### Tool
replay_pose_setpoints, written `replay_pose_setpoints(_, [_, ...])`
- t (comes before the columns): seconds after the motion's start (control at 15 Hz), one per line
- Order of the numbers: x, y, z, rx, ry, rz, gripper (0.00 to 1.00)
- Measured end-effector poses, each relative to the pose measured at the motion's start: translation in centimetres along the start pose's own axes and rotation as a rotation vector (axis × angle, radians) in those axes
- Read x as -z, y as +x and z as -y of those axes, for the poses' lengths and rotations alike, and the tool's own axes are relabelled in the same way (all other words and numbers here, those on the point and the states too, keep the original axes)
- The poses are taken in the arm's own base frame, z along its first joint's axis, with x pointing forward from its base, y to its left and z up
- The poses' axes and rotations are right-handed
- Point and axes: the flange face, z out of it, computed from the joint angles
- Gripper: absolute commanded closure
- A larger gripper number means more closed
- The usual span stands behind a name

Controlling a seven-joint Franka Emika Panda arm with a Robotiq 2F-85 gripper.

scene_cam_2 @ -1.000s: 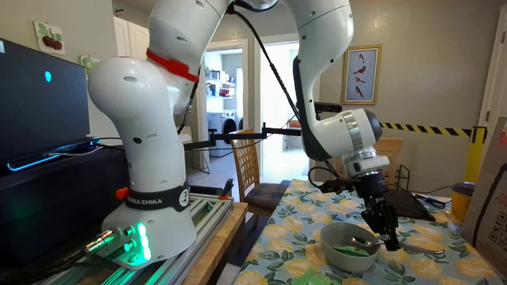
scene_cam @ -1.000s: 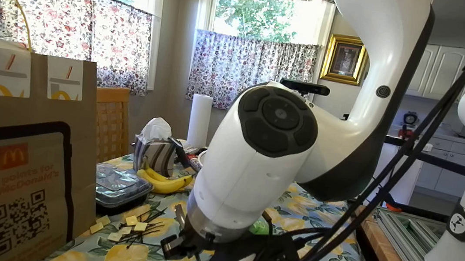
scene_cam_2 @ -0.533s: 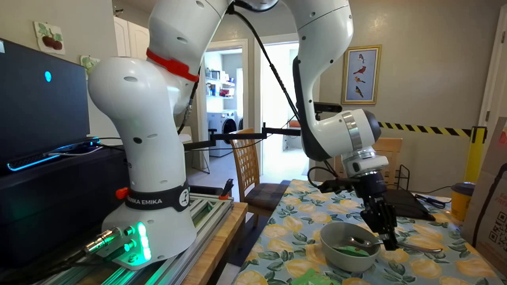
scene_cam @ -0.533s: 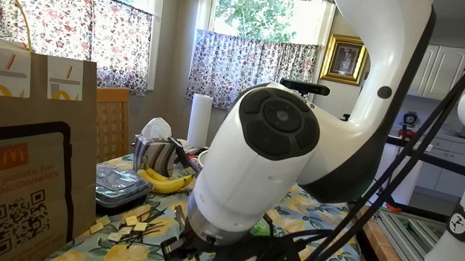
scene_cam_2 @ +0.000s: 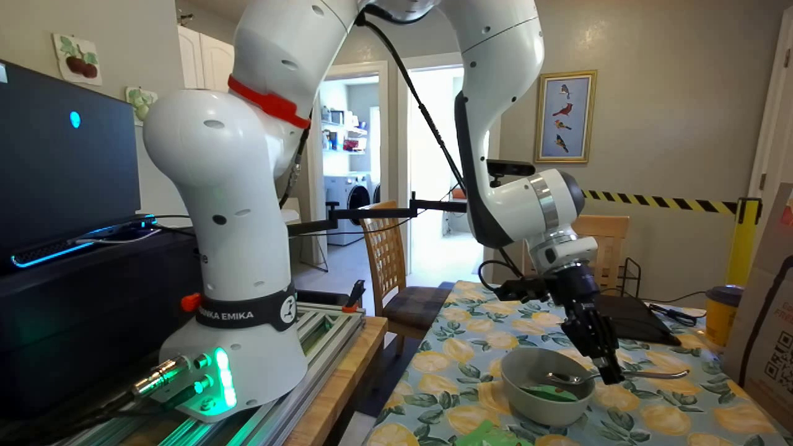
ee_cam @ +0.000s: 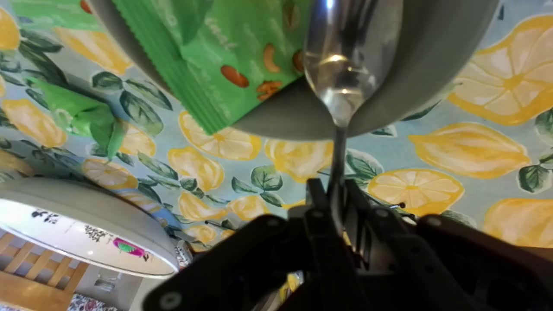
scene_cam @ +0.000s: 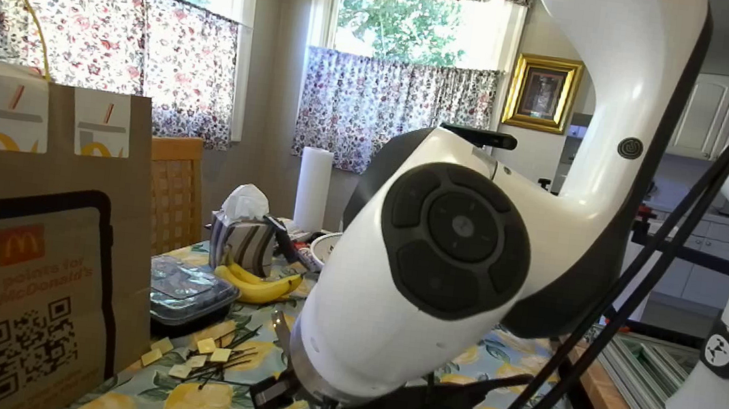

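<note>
My gripper (ee_cam: 337, 190) is shut on the handle of a metal spoon (ee_cam: 345, 69), its fingers close on either side. In an exterior view the gripper (scene_cam_2: 610, 374) leans down beside a grey bowl (scene_cam_2: 545, 410). The spoon's head lies over the inside of that bowl, and the handle (scene_cam_2: 657, 374) sticks out past the fingers, nearly level. Inside the bowl is a green snack packet (ee_cam: 233, 65) with nuts printed on it. Whether the spoon touches the bowl or packet, I cannot tell. The fingertips are largely hidden in an exterior view by the wrist (scene_cam: 387, 303).
A second green packet (ee_cam: 82, 112) lies on the lemon-print tablecloth, with a wide white dish (ee_cam: 82, 216) further off. Bananas (scene_cam: 262, 287), a lidded container (scene_cam: 190, 291), a tissue box (scene_cam: 242, 242) and a paper bag (scene_cam: 37, 249) stand along one side. A yellow cup (scene_cam_2: 722, 319) is near the bag.
The wrist has tilted and shifted slightly toward the robot's base. The gripper has risen a little with the spoon, whose handle end has lifted to nearly level. The bowl has stayed put.
</note>
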Motion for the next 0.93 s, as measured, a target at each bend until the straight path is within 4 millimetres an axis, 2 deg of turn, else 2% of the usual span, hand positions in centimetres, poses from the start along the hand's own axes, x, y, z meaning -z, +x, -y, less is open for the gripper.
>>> replay_pose_setpoints(0.53, [-0.5,-2.0,0.9,0.029,-0.06,-0.051,0.96])
replay_pose_setpoints(0.93, [-0.6,-2.9,1.4,0.041,-0.07,-0.057,0.96])
